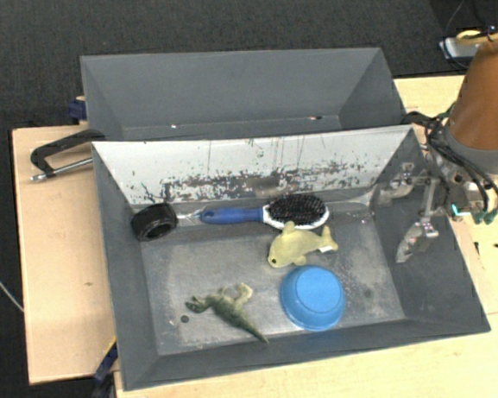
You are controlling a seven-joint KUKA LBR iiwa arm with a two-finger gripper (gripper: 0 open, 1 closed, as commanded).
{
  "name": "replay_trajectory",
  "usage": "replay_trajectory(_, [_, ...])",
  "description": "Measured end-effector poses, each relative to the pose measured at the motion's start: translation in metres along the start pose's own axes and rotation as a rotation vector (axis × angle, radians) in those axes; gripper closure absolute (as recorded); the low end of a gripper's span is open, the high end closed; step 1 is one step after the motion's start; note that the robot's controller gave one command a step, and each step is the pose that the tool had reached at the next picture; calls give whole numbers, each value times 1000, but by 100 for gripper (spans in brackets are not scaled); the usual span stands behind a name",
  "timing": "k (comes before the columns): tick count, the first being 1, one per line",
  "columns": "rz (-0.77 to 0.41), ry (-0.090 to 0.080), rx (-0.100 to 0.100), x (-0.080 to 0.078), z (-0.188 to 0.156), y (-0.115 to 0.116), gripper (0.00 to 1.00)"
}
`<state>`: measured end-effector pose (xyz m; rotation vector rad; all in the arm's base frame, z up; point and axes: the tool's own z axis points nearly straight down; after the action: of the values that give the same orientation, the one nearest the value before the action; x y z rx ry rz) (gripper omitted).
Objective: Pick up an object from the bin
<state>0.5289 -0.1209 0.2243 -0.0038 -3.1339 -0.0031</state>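
My gripper (399, 219) hangs over the bin's right sloping wall, open, with nothing between its fingers. Nearest to it, a little to its left, lies a pale yellow toy fish (299, 244) on the bin floor. Just behind the fish rests a hairbrush (267, 211) with a blue handle and a black bristle head, along the back wall. In front of the fish sits a round blue bowl (311, 298). The gripper touches none of them.
A green toy dinosaur (229, 305) lies at the front left of the floor. A black rubber wheel (153, 221) stands in the back left corner. The arm with its orange cover and cables comes in from the right.
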Motion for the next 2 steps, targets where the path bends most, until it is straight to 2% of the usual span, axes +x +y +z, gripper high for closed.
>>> replay_trajectory(1, [-86,-37,10,-66,148,80,0])
replay_trajectory(2, [-136,-20,-1,-59,120,149,0])
